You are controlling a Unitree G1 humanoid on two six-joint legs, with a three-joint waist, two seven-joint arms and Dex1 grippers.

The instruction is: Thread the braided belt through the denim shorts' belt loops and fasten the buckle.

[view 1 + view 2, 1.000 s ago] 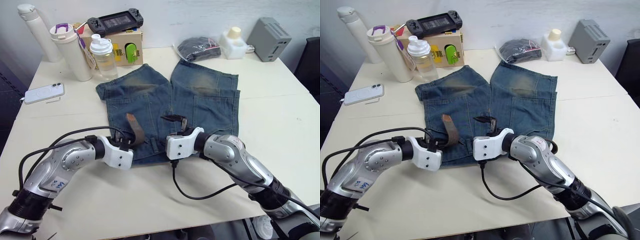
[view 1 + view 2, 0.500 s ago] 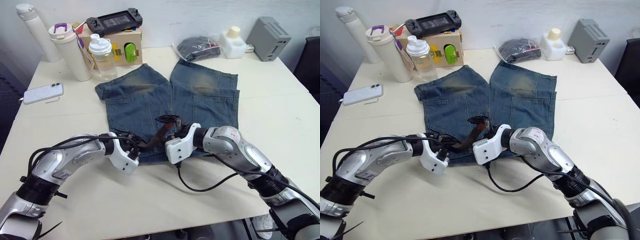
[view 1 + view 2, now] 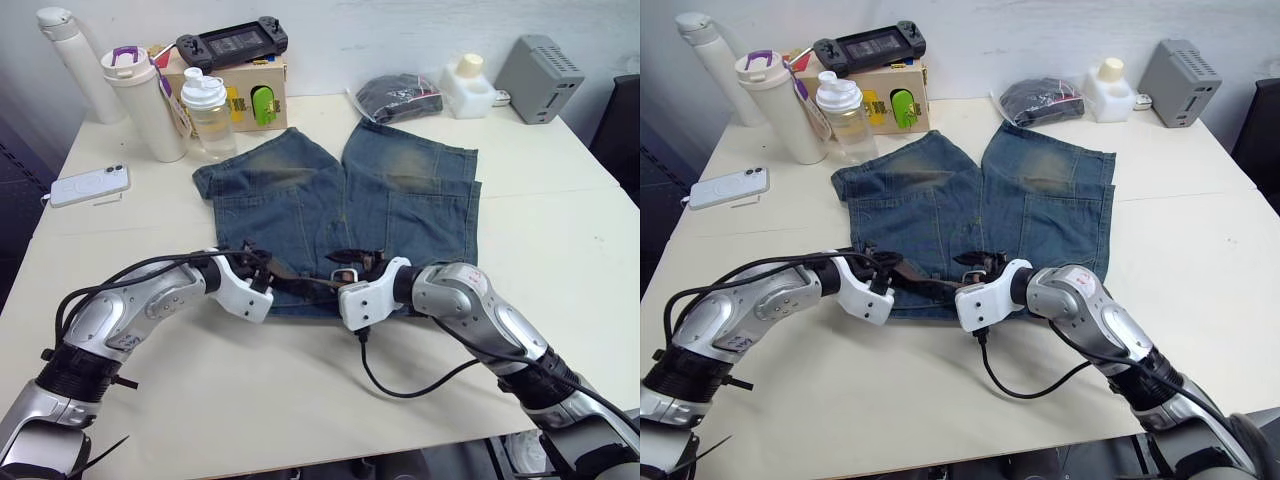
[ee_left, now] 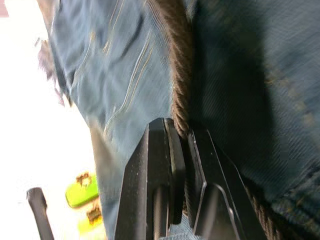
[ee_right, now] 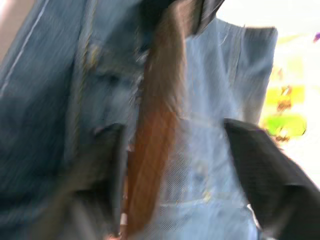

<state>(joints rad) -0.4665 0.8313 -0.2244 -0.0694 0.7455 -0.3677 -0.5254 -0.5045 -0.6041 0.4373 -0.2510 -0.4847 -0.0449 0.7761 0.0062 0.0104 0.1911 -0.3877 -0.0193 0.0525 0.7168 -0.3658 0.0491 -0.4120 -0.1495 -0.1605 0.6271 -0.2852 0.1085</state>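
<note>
The faded denim shorts (image 3: 340,200) lie flat mid-table, waistband toward me. Low across that waistband runs the dark brown braided belt (image 3: 300,281), stretched between my two grippers. My left gripper (image 3: 262,270) is at its left end, and the left wrist view shows the fingers (image 4: 160,150) shut on the woven strap (image 4: 180,95). At the middle of the waistband, my right gripper (image 3: 352,262) stands with its fingers apart and the tan strap (image 5: 155,130) between them. The buckle is in view just left of the right gripper's fingers.
A phone (image 3: 88,186) lies at the far left. Bottles (image 3: 208,112), a tall cup (image 3: 145,105) and a box with a game controller (image 3: 232,45) stand at the back left. A dark bagged bundle (image 3: 398,97), white container (image 3: 467,85) and grey box (image 3: 537,65) line the back right.
The belt, arched up from the shorts a second ago, now lies stretched low between the grippers. My left gripper swung in along the waistband, and the right gripper's fingers have come around the strap.
</note>
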